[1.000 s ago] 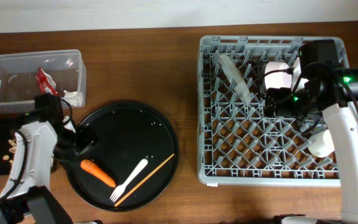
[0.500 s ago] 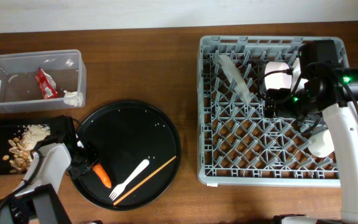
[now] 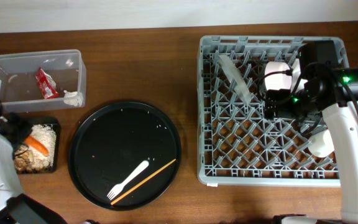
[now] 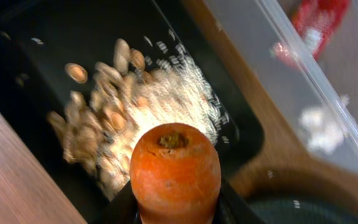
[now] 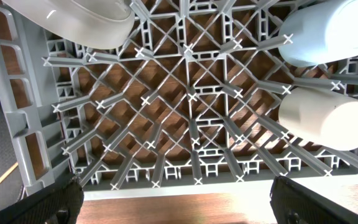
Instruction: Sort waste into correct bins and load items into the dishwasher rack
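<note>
- The table [image 3: 142, 74] is dark brown wood with a pale strip past its far edge. We see no more of the room.
- At its left end the clear tub [image 3: 81, 74] holds the red wrapper [image 3: 45, 83] and the tissue [image 3: 72, 98].
- Just in front lies the shallow black tray [image 3: 58, 149], with rice [image 3: 44, 134] and beige chunks [image 3: 23, 162] in it.
- Our left tool [image 4: 175, 208] is clamped on the carrot [image 4: 174, 171], which hangs over that tray's food. We cannot tell whether it touches.
- The round black tray [image 3: 124, 143] sits mid-table, carrying the fork [image 3: 128, 180] and the stick [image 3: 146, 181]. A band of bare wood parts it from the rack [image 3: 201, 112] on the right.
- The plate [image 3: 235, 78] leans on edge among the rack's far-left pegs.
- Our right tool [image 5: 176, 186] stands wide apart over bare lattice, gripping nothing.
- Only the right wrist view shows the blue cup [image 5: 319, 31] beside the white cup [image 5: 328, 118]. Only the left wrist view shows the carrot's cut end.
</note>
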Robot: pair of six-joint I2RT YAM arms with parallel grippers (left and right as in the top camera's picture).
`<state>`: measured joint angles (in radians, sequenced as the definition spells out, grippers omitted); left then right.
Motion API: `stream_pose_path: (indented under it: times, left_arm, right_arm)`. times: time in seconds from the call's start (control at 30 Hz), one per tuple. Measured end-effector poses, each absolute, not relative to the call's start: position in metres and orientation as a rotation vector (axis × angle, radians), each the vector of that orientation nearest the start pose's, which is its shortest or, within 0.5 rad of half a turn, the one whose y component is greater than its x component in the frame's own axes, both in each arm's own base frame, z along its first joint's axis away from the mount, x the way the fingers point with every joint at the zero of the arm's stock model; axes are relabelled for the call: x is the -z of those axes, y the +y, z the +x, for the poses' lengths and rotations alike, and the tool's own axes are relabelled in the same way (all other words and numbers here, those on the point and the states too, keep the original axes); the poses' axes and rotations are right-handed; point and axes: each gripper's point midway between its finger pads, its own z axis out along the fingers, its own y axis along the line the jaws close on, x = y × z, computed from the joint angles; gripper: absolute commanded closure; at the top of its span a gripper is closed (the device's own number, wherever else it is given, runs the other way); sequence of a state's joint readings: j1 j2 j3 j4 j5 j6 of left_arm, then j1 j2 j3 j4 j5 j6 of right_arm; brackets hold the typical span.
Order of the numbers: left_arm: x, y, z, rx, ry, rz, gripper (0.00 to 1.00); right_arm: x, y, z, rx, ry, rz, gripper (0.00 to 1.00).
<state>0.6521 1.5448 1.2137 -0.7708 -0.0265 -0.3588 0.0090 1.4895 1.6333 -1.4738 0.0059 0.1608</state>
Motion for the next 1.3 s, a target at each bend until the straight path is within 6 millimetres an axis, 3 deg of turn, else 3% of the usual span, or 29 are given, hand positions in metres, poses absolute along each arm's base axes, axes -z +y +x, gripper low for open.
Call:
stream_pose_path:
  times: [0.1,0.17,0.3,0.37,0.4,0.47,0.5,0.53,0.57,0.73,0.77,0.83,0.87,0.93,0.97,1.03,1.07,1.13,1.23,1.3]
  left_arm:
    - [-0.143,0.268,0.285,-0.199,2.223,-1.373,0.8]
    - [-0.135,0.286,0.281,-0.224,2.198,-1.417,0.8]
    - [-0.078,0.292,0.279,-0.201,2.305,-1.5,0.8]
    - [-0.046,0.29,0.277,-0.183,2.374,-1.54,0.72]
    - [-0.04,0.29,0.277,-0.179,2.385,-1.547,0.62]
    - [-0.032,0.291,0.277,-0.182,2.399,-1.549,0.58]
    - [-0.032,0.291,0.277,-0.183,2.396,-1.55,0.54]
    - [-0.032,0.292,0.278,-0.184,2.393,-1.547,0.41]
    - [-0.032,0.292,0.278,-0.184,2.392,-1.547,0.34]
    - [-0.039,0.284,0.278,-0.134,2.427,-1.554,0.31]
    - [-0.049,0.283,0.282,-0.105,2.417,-1.542,0.31]
    - [-0.094,0.28,0.303,-0.033,2.335,-1.452,0.31]
    - [-0.118,0.269,0.313,-0.006,2.313,-1.383,0.3]
    - [-0.155,0.22,0.335,0.054,2.357,-1.182,0.27]
    - [-0.161,0.195,0.343,0.086,2.406,-1.094,0.27]
    - [-0.147,0.132,0.333,0.166,2.621,-0.987,0.23]
    - [-0.142,0.118,0.323,0.169,2.695,-0.972,0.21]
    - [-0.137,0.104,0.306,0.146,2.794,-0.962,0.19]
    - [-0.135,0.105,0.294,0.104,2.84,-0.975,0.16]
    - [-0.135,0.106,0.294,0.095,2.839,-0.975,0.16]
  right_arm:
    - [-0.232,0.001,0.291,-0.021,2.893,0.222,0.01]
    - [-0.232,0.001,0.291,-0.021,2.893,0.221,0.01]
    - [-0.232,0.001,0.291,-0.021,2.893,0.222,0.01]
    - [-0.232,0.001,0.291,-0.02,2.894,0.222,0.01]
    - [-0.232,0.002,0.291,-0.021,2.894,0.221,0.01]
    - [-0.232,0.001,0.291,-0.021,2.895,0.222,0.01]
    - [-0.232,0.001,0.291,-0.02,2.895,0.222,0.01]
    - [-0.232,0.001,0.291,-0.021,2.895,0.222,0.01]
    - [-0.232,0.001,0.291,-0.021,2.895,0.222,0.01]
    - [-0.232,0.002,0.29,-0.02,2.899,0.22,0.01]
    - [-0.232,0.001,0.29,-0.02,2.898,0.221,0.01]
    - [-0.232,0.001,0.29,-0.02,2.898,0.221,0.01]
    - [-0.232,0.001,0.29,-0.02,2.898,0.221,0.01]
    - [-0.232,0.002,0.29,-0.021,2.899,0.221,0.01]
    - [-0.232,0.003,0.29,-0.029,2.901,0.217,0.01]
    - [-0.232,0.016,0.287,-0.13,2.917,0.115,0.01]
    - [-0.232,0.024,0.287,-0.193,2.917,0.04,0.01]
    - [-0.236,0.051,0.284,-0.352,2.895,-0.153,0.01]
    - [-0.239,0.126,0.264,-0.53,2.828,-0.623,0.01]
    - [-0.233,0.166,0.251,-0.55,2.779,-0.874,0.01]
